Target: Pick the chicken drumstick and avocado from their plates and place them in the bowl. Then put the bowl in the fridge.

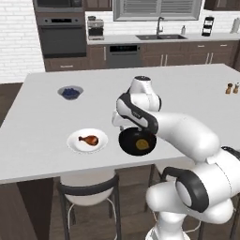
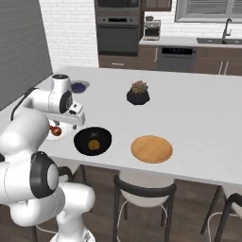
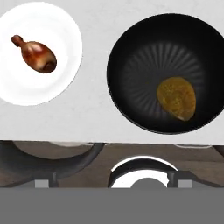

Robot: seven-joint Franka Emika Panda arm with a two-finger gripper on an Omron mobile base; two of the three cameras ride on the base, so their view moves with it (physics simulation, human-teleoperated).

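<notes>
The black bowl [image 3: 131, 39] sits near the counter's front edge with the olive-brown avocado [image 3: 176, 98] lying inside it. To its left, the chicken drumstick [image 3: 37, 54] rests on the white plate [image 3: 57, 83]. From the base views I see the same bowl [image 1: 123, 143] with the avocado [image 1: 141, 145], and the drumstick [image 1: 89, 139] on its plate [image 1: 75, 143]. The tan wooden plate [image 2: 151, 149] lies bare to the right of the bowl [image 2: 80, 142]. My gripper [image 3: 111, 181] hovers open above the counter edge, between plate and bowl, holding nothing. A tall grey fridge face [image 2: 23, 47] stands far left.
A grey-blue berry bowl [image 1: 70, 92] sits further back on the counter, and a black plant pot [image 2: 138, 97] stands mid-counter. Two small shakers [image 1: 232, 88] are at the far right. Stools [image 1: 89, 190] are tucked under the front edge.
</notes>
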